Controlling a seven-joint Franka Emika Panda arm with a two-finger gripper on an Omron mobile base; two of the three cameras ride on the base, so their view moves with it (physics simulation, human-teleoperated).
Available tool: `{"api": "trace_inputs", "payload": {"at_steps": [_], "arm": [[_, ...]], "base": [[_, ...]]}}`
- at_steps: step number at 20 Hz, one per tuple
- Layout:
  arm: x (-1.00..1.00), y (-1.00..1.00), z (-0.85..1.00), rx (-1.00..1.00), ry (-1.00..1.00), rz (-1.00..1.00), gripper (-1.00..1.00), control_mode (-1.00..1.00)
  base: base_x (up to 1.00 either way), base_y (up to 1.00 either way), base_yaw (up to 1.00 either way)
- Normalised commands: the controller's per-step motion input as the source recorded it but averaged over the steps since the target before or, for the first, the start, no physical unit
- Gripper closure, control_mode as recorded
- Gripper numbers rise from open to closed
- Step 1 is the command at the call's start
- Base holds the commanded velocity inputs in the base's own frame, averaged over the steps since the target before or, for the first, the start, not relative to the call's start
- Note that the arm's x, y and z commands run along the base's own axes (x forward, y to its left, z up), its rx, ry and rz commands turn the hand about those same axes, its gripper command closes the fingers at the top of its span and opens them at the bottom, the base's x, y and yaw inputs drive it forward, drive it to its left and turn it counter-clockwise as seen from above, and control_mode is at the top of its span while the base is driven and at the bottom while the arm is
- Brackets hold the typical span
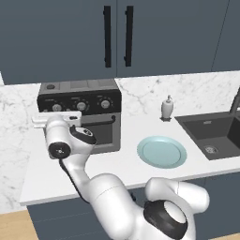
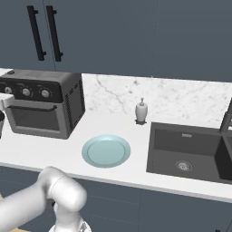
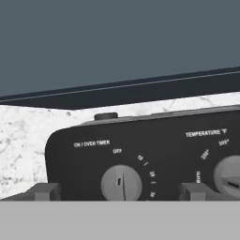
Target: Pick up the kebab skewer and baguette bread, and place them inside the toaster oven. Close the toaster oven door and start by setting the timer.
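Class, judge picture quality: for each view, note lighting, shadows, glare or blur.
Left base view: even, flat lighting, a soft shadow under the toaster oven, no glare. Right base view: equally sharp, the plate shows no highlight. Hand view: panel lettering by the timer knob is readable but slightly soft.

A round pale blue plate (image 1: 161, 152) lies flat on the white table (image 1: 117, 171), near its front edge. Behind it, by the marbled backsplash (image 2: 181, 99), stands a small white soap dispenser (image 1: 167, 108). A dark sink (image 2: 190, 152) is set into the table beside the plate. Dark cabinets (image 1: 117, 35) with black bar handles (image 1: 107, 36) hang above.
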Motion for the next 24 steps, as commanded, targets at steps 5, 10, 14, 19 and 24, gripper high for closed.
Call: {"api": "trace_inputs", "payload": {"at_steps": [5, 10, 14, 19, 24], "arm": [[0.27, 0.00, -0.12, 0.00, 0.00, -0.06, -1.00, -1.00], [0.39, 0.00, -0.17, 0.00, 0.00, -0.01, -1.00, -1.00], [0.34, 0.11, -0.19, 0.00, 0.00, 0.00, -1.00, -1.00], [0.26, 0.28, -0.09, 0.00, -0.02, 0.00, -1.00, -1.00], [0.21, 0.37, 0.00, 0.00, -0.01, 0.00, -1.00, -1.00]], "base": [[0.00, 0.00, 0.00], [0.00, 0.00, 0.00], [0.00, 0.00, 0.00], [0.00, 0.00, 0.00], [0.00, 0.00, 0.00]]}}
